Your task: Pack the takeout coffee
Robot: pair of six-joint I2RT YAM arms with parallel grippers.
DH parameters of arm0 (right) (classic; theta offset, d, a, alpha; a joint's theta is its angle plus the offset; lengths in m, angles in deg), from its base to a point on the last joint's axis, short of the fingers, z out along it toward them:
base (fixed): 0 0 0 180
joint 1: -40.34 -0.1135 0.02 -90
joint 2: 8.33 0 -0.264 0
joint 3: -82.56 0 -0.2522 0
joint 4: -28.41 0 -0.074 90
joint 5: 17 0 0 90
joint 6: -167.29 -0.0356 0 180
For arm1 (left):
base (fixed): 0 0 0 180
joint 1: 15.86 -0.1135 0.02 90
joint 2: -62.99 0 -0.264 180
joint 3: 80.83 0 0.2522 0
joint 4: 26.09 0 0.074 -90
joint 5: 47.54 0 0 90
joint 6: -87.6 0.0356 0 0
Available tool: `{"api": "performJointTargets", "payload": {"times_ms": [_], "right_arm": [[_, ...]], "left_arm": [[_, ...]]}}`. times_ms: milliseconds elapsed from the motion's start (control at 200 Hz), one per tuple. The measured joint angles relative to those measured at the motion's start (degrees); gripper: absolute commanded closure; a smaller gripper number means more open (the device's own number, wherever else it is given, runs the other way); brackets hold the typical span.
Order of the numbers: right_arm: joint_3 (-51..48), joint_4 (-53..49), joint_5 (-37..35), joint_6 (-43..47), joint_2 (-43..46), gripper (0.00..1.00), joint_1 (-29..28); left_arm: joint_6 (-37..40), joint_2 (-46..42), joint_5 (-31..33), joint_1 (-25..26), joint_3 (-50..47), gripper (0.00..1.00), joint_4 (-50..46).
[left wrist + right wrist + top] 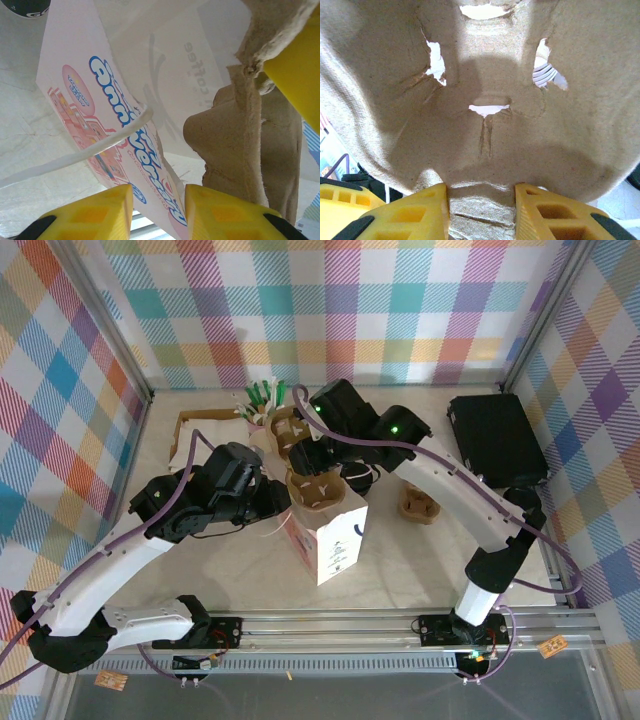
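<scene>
The left gripper (159, 195) is part open at one wall of the paper bag (335, 540). The right gripper (481, 195) clamps a cardboard cup tray (485, 75) at the bag's mouth. The coffee cup (24, 6) stands on the table (420, 560) beyond the bag.

Lettering on the white paper bag and a cup
Left wrist view: the paper bag (107, 125) bears blue bubble letters, perhaps "Anniversary", and "coffee" shows reversed through the paper; the dark cup (25, 6) carries pale letters "GO"; the bag's logo in the top view is too small to read

Cream table (420, 575), white paper bag (335, 545) upright, pulp cup carrier (420, 505), black box (497, 438)
</scene>
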Motion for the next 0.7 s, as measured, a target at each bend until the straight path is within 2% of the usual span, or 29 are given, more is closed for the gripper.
{"api": "performJointTargets", "payload": {"times_ms": [325,615,700], "right_arm": [[-9.55,1.77,0.66,1.53,4.98,0.65,-0.2],[-10.12,1.73,1.55,2.4,7.45,0.65,-0.83],[-10.12,1.36,1.55,2.6,7.45,0.65,-0.96]], "left_arm": [[0.0,-0.02,1.31,-0.02,0.0,0.62,0.02],[0.0,-1.31,5.05,-0.81,0.04,0.59,-0.39],[0.24,-2.21,6.84,-1.75,0.42,0.56,-1.09]]}}
